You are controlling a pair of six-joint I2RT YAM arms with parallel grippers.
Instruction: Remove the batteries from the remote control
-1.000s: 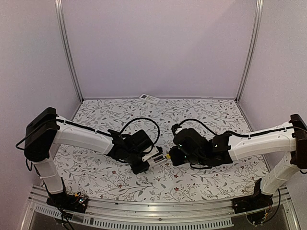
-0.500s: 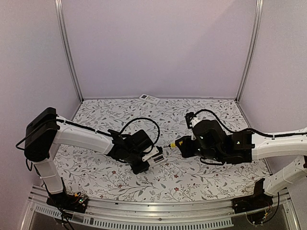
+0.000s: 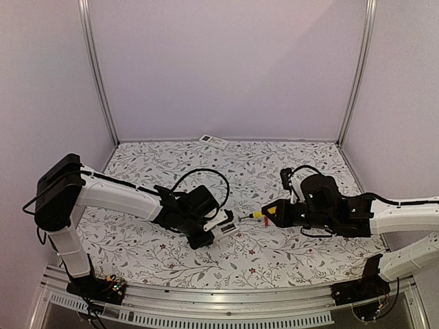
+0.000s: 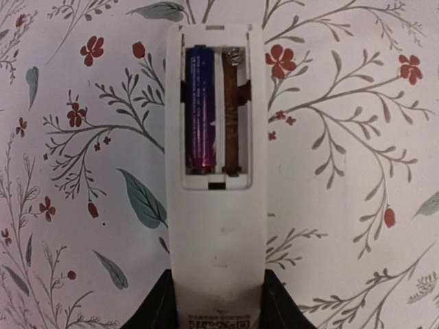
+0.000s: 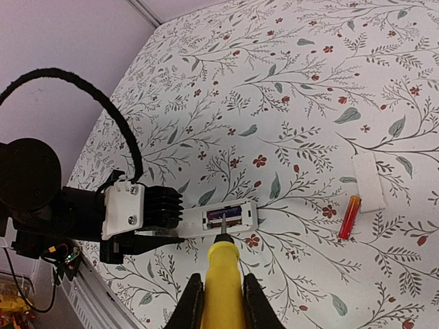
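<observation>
Over the last second the right arm has drawn back to the right, away from the remote it was nearly touching, while the left arm has stayed where it was.

At the left, we see the left fingers clamped on the sides of the remote control, which lies back-up and low over the table. Its battery compartment is open. A dark battery sits in the left slot, and the right slot shows only a rusty contact.

Further right, the right fingers are closed narrowly on the yellow handle of a screwdriver. Its tip points at the open compartment, just short of it in the top view.

Right of that, the reddish battery lies loose on the table, just beside a white cover.

A broader white remote rests at the far edge.
</observation>
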